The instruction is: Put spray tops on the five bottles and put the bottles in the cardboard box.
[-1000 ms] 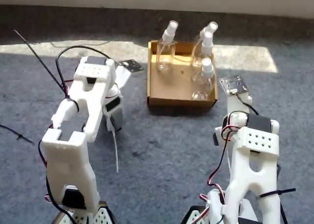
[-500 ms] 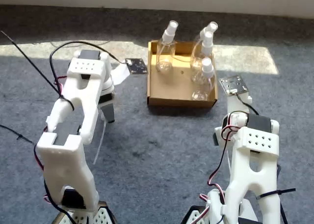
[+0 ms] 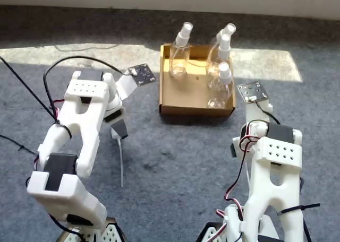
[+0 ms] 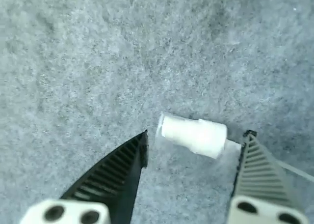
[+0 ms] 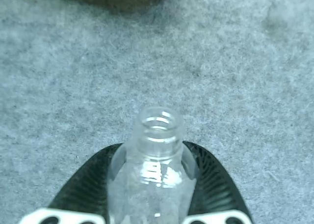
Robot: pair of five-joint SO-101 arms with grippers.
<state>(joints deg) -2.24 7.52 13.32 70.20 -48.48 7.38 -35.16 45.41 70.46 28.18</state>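
Note:
A white spray top (image 4: 191,133) lies on its side on the grey carpet, its thin tube (image 3: 120,162) trailing toward the front. My left gripper (image 4: 197,135) hovers just over it, open, one fingertip on each side of the top. In the high view that gripper (image 3: 119,130) sits left of the cardboard box (image 3: 170,101). My right gripper (image 5: 156,160) is shut on a clear bottle (image 5: 156,135) that stands upright with a bare neck. The right arm (image 3: 273,152) covers it from above. Several capped bottles (image 3: 179,59) stand in the box.
A small circuit board (image 3: 139,74) juts from the left arm near the box's left wall, and another (image 3: 253,92) sits by the box's front right corner. Black cables (image 3: 32,93) run across the carpet at the left. Open carpet lies between the two arms.
The left arm has swung leftward and its gripper has risen a little. The spray top's tube swung left, then back near where it was. The right arm has stayed still.

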